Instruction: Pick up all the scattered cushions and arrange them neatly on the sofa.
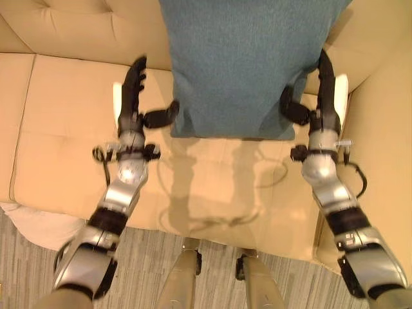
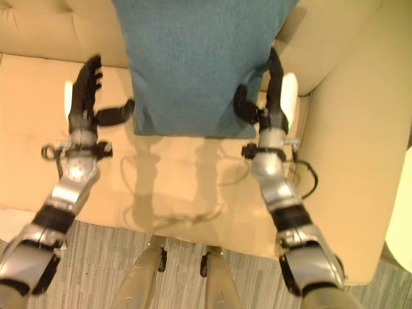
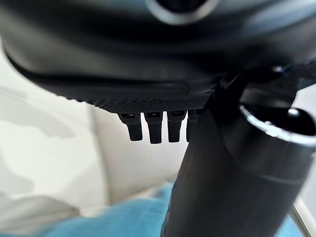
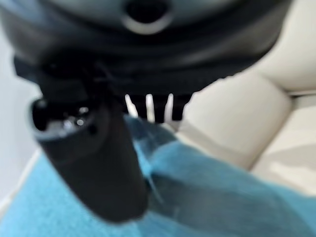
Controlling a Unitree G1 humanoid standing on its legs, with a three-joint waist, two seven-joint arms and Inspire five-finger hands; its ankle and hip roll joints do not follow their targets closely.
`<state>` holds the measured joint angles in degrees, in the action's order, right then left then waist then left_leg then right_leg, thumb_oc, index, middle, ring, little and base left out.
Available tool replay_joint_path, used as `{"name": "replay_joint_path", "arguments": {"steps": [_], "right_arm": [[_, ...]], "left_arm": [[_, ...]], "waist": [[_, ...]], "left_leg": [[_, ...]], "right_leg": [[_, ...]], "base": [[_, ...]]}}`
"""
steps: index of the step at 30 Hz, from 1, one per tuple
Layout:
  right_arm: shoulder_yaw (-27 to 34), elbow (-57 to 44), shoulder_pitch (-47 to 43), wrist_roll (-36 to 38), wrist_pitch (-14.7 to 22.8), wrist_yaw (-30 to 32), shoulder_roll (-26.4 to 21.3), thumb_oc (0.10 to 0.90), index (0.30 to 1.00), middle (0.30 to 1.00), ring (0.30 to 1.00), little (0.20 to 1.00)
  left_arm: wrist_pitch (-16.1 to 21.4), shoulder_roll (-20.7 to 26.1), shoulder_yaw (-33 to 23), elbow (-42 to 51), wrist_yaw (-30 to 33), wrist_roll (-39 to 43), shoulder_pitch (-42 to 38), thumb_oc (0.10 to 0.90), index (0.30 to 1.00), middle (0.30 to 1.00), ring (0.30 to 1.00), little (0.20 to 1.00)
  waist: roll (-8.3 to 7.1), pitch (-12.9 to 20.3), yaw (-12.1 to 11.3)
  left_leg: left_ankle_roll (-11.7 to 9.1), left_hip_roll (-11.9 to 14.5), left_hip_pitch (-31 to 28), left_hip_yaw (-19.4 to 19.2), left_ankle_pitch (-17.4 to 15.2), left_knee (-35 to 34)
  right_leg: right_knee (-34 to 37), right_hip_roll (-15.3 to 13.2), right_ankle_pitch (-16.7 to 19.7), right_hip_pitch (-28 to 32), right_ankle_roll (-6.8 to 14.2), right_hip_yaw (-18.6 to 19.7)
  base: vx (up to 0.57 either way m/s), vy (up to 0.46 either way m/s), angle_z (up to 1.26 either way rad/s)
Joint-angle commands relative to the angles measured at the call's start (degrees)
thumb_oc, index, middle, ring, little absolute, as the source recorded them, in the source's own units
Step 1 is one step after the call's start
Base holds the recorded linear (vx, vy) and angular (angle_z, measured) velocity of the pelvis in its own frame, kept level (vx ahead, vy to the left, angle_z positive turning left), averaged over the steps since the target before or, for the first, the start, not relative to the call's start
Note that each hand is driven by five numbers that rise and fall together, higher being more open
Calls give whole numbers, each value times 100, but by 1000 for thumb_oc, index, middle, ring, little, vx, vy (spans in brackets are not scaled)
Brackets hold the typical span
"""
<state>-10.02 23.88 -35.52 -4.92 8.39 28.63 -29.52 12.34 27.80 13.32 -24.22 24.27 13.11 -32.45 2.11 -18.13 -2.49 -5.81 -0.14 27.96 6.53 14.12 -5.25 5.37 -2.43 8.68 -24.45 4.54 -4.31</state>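
Left eye view: cushion (image 1: pixel 241 61) upright against sofa (image 1: pixel 71 129) back, upper centre. Left hand (image 1: pixel 134 96) released, just beside it. Right hand (image 1: pixel 322 96) released, touching its right edge.

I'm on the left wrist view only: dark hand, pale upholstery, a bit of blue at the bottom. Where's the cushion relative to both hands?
Observer: The teal cushion leans against the sofa backrest, standing on the seat between the two hands.
Operator: Is my left hand on it?
Observer: The left hand is beside the cushion's left edge with straight fingers; its thumb reaches toward the lower corner, and I can't tell if it touches.
Operator: And the right?
Observer: The right hand is at the cushion's right edge, fingers straight along it, thumb against the fabric.
Operator: Anything else around?
Observer: A pale cloth-like thing lies on the floor at the sofa's front left.
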Motion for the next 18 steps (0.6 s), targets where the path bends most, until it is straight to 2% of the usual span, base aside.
{"name": "replay_joint_path", "arguments": {"steps": [1, 3, 4, 11, 14, 16, 18], "right_arm": [[-20, -244, 741, -157, 599, -242, 213, 800, 900, 900, 900, 900], [259, -404, 1376, -140, 646, -498, 138, 800, 900, 900, 900, 900], [260, -411, 1382, -139, 644, -501, 138, 800, 900, 900, 900, 900], [872, -496, 2744, 31, 682, -1138, -37, 800, 900, 900, 900, 900], [1052, -511, 3048, 176, 703, -1288, -41, 800, 900, 900, 900, 900], [1134, -474, 3175, 287, 725, -1375, -47, 800, 900, 900, 900, 900], [1171, -481, 3228, 412, 717, -1514, -27, 800, 900, 900, 900, 900]], "left_arm": [[484, -112, -194, -173, -260, -290, 459, 800, 900, 900, 900, 900], [468, -113, -513, -172, -518, -329, 1239, 800, 900, 900, 900, 900], [466, -113, -515, -165, -520, -329, 1245, 800, 900, 900, 900, 900], [417, -255, -1042, -302, -1280, -130, 2868, 800, 900, 900, 900, 900], [384, -317, -1172, -298, -1426, -92, 3189, 800, 900, 900, 900, 900], [370, -358, -1209, -330, -1534, -111, 3341, 800, 900, 900, 900, 900], [341, -436, -1240, -472, -1651, -136, 3394, 800, 900, 900, 900, 900]], "waist": [[-166, 1474, -24], [-184, 1522, -36], [-186, 1525, -32], [-227, 1541, -67], [-226, 1489, -54], [-273, 1366, -45], [-404, 1206, 0]], "left_leg": [[144, -98, -233, -183, -793, 25], [132, -58, -513, -193, -845, 25], [134, -64, -499, -191, -818, 25], [90, 74, -1157, -166, -867, 25], [62, 107, -1301, -157, -868, 71], [50, 73, -1202, -155, -992, 638], [134, 22, -1010, -386, -1417, 1398]], "right_leg": [[-37, -204, -350, -1, 188, -114], [-37, -181, -435, 301, 173, -140], [-37, -187, -415, 288, 174, -142], [-37, -39, -690, 1055, 107, -299], [-37, -14, -768, 1256, 91, -349], [-37, -45, -813, 1379, 51, -430], [-37, -186, -743, 1418, 15, -526]], "base": [[30, -35, -11], [40, -53, 0], [37, -60, 1], [14, -96, 12], [-23, -74, 38], [-138, -81, 15], [-255, -42, 35]]}}
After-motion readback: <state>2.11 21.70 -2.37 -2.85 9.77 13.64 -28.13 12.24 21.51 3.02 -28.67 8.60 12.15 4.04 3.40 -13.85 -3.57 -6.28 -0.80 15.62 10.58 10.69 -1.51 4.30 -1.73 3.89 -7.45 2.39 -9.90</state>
